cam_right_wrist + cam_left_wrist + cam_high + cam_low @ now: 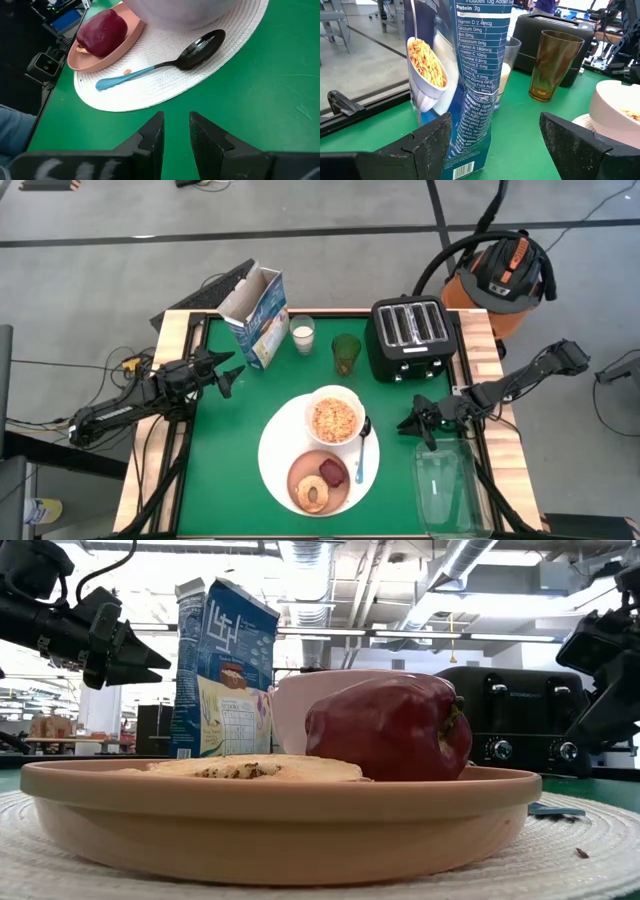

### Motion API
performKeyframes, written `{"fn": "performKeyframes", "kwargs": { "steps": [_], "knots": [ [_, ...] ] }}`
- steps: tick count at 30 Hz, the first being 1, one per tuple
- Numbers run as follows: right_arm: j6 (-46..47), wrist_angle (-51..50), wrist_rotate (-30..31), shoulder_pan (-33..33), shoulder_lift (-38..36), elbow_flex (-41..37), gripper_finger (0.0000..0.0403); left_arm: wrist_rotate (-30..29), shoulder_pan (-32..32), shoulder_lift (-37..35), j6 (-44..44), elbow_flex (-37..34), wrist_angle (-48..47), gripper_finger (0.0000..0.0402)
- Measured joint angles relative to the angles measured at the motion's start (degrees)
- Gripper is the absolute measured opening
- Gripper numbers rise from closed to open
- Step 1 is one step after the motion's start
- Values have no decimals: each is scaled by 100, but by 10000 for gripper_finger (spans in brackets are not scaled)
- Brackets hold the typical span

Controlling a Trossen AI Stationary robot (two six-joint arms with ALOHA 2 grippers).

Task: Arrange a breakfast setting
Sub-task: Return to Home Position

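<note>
Jaws on the R gripper [176,122] stand nearly together w/ a thin gap, nothing between them. It hangs over bare green mat, just off the edge of the large white placemat [275,445] and near the spoon [165,65]. The spoon lies on that placemat beside the white bowl [335,391], dark scoop end toward the bowl, blue handle toward the pink plate [295,470]. L gripper [233,372] has jaws wide apart and empty, pointing at the blue cereal box [258,315], which stands upright just ahead of it.

Setting looks complete: bowl holds cereal, pink plate carries the bagel [313,494] and the dark-red bell pepper, both dishes sit on the big placemat. Glass of milk [302,334] and green glass [346,353] stand behind, btw box and toaster [410,338]. Clear tray [445,490] sits at the R arm's side.

Only the homing move seems left. To do it well, R arm should prob. lift first, then pull back, so fingers can't clip the spoon or drag over the tray. L arm should back straight away from the box, no sideways swing, since the box is tall and would likely tip.
</note>
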Motion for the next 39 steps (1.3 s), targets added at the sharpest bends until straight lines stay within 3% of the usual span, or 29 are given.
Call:
{"fn": "performKeyframes", "kwargs": {
  "steps": [3,13,26,31,39],
  "knots": [
    [-2,-40,13,121,-178,0,113,1,-1,0,0,0,0,288],
    [-4,-35,-20,85,-1846,-2,113,1,-2,-2,0,0,0,288],
    [-2,-29,-22,-1124,-2966,-2,113,-10,-33,-73,-1,-1,2,288],
    [-4,4,-22,-1604,-3113,-4,113,-17,-393,-72,0,-1,2,288],
    [-2,1,-22,-1932,-3107,-4,113,-14,-1570,-72,0,-1,4,288]
  ]
}}
